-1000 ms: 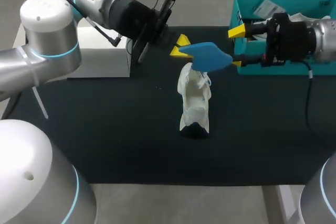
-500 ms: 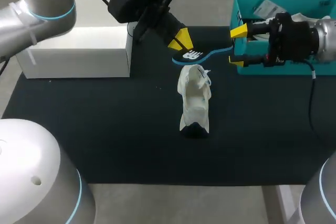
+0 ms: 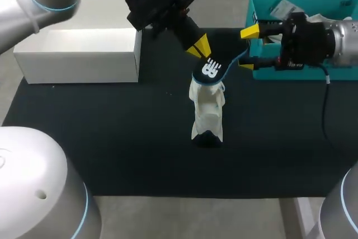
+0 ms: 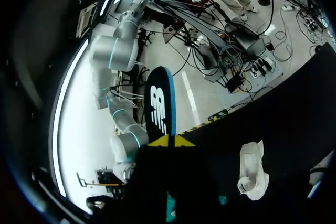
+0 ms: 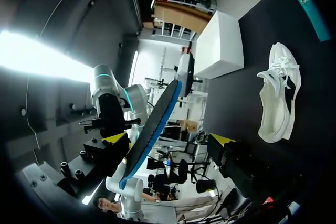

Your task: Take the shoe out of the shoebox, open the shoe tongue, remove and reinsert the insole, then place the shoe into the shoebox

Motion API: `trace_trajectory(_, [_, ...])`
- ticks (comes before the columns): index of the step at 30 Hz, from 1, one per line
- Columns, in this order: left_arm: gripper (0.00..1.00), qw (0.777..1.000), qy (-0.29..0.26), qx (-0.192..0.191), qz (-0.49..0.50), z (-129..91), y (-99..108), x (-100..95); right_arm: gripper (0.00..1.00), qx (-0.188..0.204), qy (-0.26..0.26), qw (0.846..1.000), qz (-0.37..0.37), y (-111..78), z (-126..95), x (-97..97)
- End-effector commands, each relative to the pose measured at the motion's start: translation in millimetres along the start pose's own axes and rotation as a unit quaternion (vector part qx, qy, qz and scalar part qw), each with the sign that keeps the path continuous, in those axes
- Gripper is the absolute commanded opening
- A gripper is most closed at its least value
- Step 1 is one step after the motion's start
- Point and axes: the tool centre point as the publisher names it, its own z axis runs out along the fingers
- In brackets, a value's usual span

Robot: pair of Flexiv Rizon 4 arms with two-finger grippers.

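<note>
Black mat [image 3: 112, 138] over the table. White box [image 3: 78, 54] at 10 o'clock, which I take to be the shoebox; teal bin [image 3: 254, 12] at 2 o'clock.

- Shoe [image 3: 207, 107]: white, out of the box, on the mat near centre. Nothing is gripping it. Tongue state too hard to read.
- Insole [image 3: 211, 70]: dark with a blue edge, out of the shoe and held in the air. Its logo end hangs high above the shoe's 12 o'clock end, and the rest runs off toward 2 o'clock.
- Left gripper [image 3: 199, 46]: comes in from 11 o'clock. Left wrist view shows both yellow tips pinched on the insole's near end.
- Right gripper [image 3: 248, 47]: at 2 o'clock, in front of the bin, fingers spread wide. The insole's far end passes between them, close to one finger. No two-sided hold, so I judge it not gripping.

Progress, as judged: shoe removal and insole removal are done. Left to do: feed the insole into the shoe and seat it, then lift the shoe into the box. Roughly halfway.
</note>
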Motion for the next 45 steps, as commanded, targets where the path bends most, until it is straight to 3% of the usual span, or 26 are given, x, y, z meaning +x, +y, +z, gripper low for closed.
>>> trace_trajectory(1, [0.00, 0.990, 0.014, -0.117, 0.071, 8, 5, 1.7, 1.00, 0.001, -0.002, 1.000, -0.003, 1.3, 6, 4.3])
trace_trajectory(6, [0.00, 0.987, 0.002, -0.153, 0.049, 17, 19, 11.5, 1.00, -0.005, -0.004, 1.000, -0.011, 1.6, 8, 6.8])
trace_trajectory(10, [0.00, 0.983, -0.048, -0.176, -0.024, 23, 19, 19.9, 0.99, -0.027, -0.006, 0.999, -0.016, 1.8, 6, 6.4])
trace_trajectory(14, [0.00, 0.981, -0.054, -0.182, -0.035, 26, 15, 23.3, 0.48, -0.038, -0.007, 0.999, -0.015, 0.7, 3, 4.5])
trace_trajectory(18, [0.00, 0.980, -0.049, -0.193, -0.024, 27, 17, 26.9, 0.21, -0.042, -0.007, 0.999, -0.012, 1.0, 2, 2.0])
trace_trajectory(31, [0.00, 0.984, -0.012, -0.177, 0.020, 46, 27, 20.3, 0.19, -0.028, 0.004, 1.000, -0.007, 9.0, 12, 0.0])
trace_trajectory(32, [0.00, 0.984, -0.012, -0.176, 0.020, 46, 27, 20.2, 0.16, -0.027, 0.003, 1.000, -0.007, 9.1, 12, 0.1])
trace_trajectory(33, [0.00, 0.984, -0.011, -0.176, 0.024, 47, 27, 20.2, 0.03, -0.026, 0.003, 1.000, -0.007, 9.0, 13, 0.2])
trace_trajectory(34, [0.00, 0.984, -0.008, -0.174, 0.025, 48, 27, 21.0, 0.00, -0.026, 0.003, 1.000, -0.007, 8.6, 13, 0.5])
trace_trajectory(41, [0.00, 0.988, -0.007, -0.151, 0.021, 48, 26, 22.8, 0.00, -0.016, 0.009, 1.000, 0.004, 2.0, 18, -5.4])
trace_trajectory(42, [0.24, 0.990, -0.001, -0.141, 0.024, 47, 24, 22.8, 0.00, -0.016, 0.010, 1.000, 0.007, 1.0, 18, -7.0])
trace_trajectory(43, [0.89, 0.991, 0.005, -0.134, 0.024, 46, 23, 24.1, 0.00, -0.017, 0.012, 1.000, 0.009, -0.1, 18, -8.3])
trace_trajectory(44, [1.00, 0.991, 0.005, -0.128, 0.028, 43, 22, 24.9, 0.00, -0.018, 0.013, 1.000, 0.010, -1.0, 17, -9.6])
trace_trajectory(45, [1.00, 0.992, 0.016, -0.120, 0.032, 40, 21, 25.3, 0.00, -0.020, 0.014, 1.000, 0.011, -2.0, 17, -10.8])
